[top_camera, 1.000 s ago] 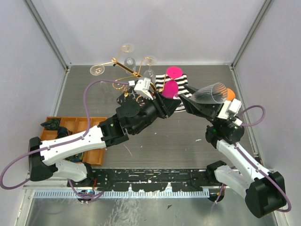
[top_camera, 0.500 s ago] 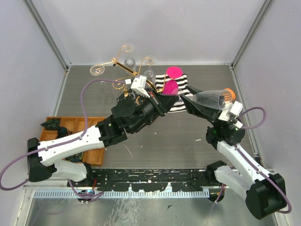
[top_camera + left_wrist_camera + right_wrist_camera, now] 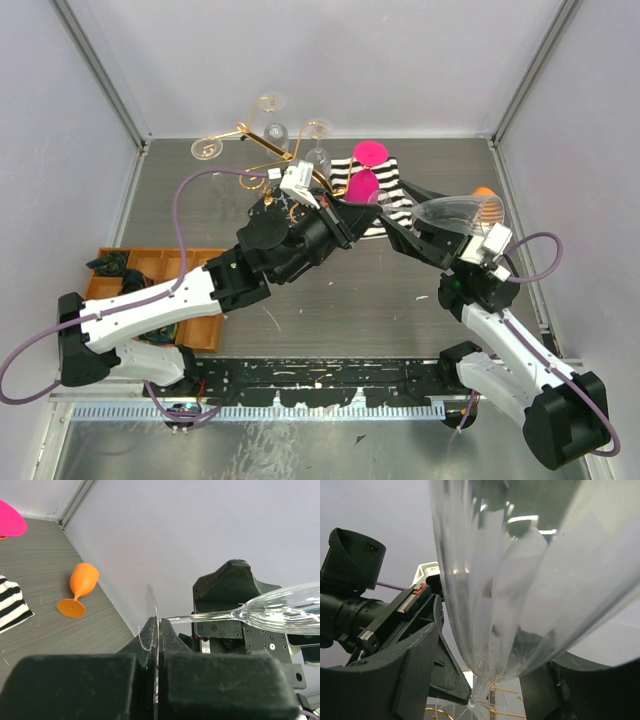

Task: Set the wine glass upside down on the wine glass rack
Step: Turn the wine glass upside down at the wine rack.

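The clear wine glass [image 3: 455, 212] lies nearly level in the air between the two arms, its bowl to the right. My left gripper [image 3: 365, 205] is shut on the thin foot disc, seen edge-on between its jaws [image 3: 158, 630], and the stem [image 3: 210, 615] runs right to the bowl. My right gripper [image 3: 415, 212] stands open around the bowl [image 3: 520, 580], with a gap showing at its left finger [image 3: 420, 670]. The gold wire wine glass rack [image 3: 262, 145] stands at the back left on its black base.
Clear glasses [image 3: 268, 103] hang on the rack. One pink glass is upside down over a striped cloth [image 3: 390, 185]. An orange glass [image 3: 80, 587] lies by the right wall. An orange tray [image 3: 160, 265] lies at the left.
The left jaws have shut on the glass's foot. The right jaws have widened around the bowl, and the bowl end has sunk a little.
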